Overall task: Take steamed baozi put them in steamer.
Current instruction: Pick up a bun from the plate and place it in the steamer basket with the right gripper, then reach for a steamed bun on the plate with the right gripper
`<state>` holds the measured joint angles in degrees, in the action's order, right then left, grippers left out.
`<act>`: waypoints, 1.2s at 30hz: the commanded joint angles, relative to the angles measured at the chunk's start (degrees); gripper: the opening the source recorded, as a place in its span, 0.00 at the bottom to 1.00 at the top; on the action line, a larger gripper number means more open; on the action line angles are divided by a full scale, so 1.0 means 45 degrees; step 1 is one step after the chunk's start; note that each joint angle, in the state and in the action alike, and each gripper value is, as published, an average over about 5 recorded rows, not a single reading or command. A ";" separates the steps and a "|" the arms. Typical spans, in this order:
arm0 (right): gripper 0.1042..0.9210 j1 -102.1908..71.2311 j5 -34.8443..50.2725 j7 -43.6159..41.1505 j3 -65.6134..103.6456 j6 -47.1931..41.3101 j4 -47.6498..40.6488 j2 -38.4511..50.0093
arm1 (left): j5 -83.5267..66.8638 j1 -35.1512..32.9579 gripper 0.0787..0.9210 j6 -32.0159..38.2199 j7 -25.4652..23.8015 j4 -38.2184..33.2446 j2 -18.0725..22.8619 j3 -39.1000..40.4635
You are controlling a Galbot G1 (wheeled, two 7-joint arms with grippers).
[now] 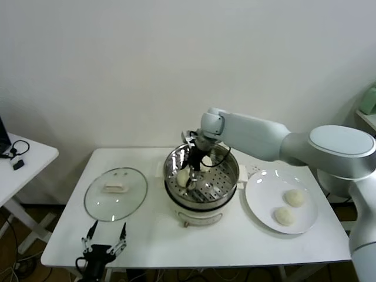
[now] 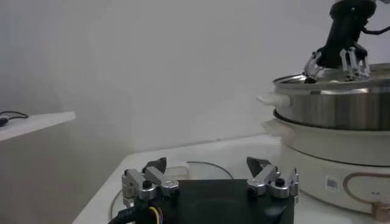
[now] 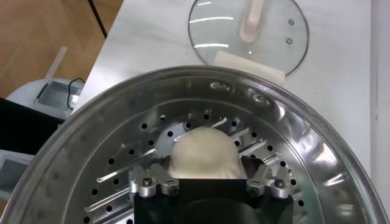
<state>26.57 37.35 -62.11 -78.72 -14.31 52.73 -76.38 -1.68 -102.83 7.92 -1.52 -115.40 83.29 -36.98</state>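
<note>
The steamer (image 1: 230, 174) stands mid-table, a shiny perforated basket on a cream pot base. My right gripper (image 1: 197, 161) reaches down inside it. In the right wrist view this gripper (image 3: 207, 165) is open, one finger on each side of a cream-white baozi (image 3: 206, 149) that rests on the perforated floor (image 3: 122, 164). One baozi (image 1: 184, 176) shows in the basket's near left part. Two more baozi (image 1: 294, 198) (image 1: 284, 216) lie on the white plate (image 1: 262, 202). My left gripper (image 1: 104, 236) waits open and empty at the table's front left edge.
The glass lid (image 1: 115, 202) with its cream handle lies flat left of the steamer and shows beyond the basket rim as the lid (image 3: 219, 30). From the left wrist the steamer (image 2: 341, 106) rises at the side with the right gripper (image 2: 334, 64) above it. A side table (image 1: 23, 161) stands far left.
</note>
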 commanded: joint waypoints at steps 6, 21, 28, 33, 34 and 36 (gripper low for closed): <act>0.88 0.2301 0.0836 -0.0526 -0.0755 0.0284 0.2293 0.2004 | 0.0000 -0.0034 0.88 -0.0003 0.0030 -0.0021 0.0001 0.0027; 0.88 0.5205 -0.0801 -0.1500 -0.2459 0.1370 0.6283 0.8697 | -0.0028 0.0576 0.88 -0.0361 0.0069 -0.0043 -0.0271 0.0062; 0.88 0.1669 -0.3407 -0.1445 -0.0063 0.1523 0.6716 1.1008 | -0.0222 0.0787 0.88 -0.0502 0.0134 -0.0034 -0.0347 -0.0241; 0.88 -0.1999 -0.5411 -0.1471 0.3119 0.1827 0.6129 1.1811 | -0.0393 0.0846 0.88 -0.0506 0.0122 -0.0121 -0.0412 -0.0378; 0.88 -0.2636 -0.5804 -0.1480 0.3669 0.1942 0.5988 1.1885 | -0.0415 0.0855 0.88 -0.0498 0.0108 -0.0144 -0.0418 -0.0388; 0.88 -0.3939 -0.6514 -0.1499 0.4780 0.2247 0.5699 1.1971 | -0.0425 0.0883 0.88 -0.0487 0.0081 -0.0172 -0.0418 -0.0384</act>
<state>32.52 24.19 -68.32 -76.84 -7.23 78.37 -33.46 -3.03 -99.46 5.74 -0.93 -115.95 81.57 -38.20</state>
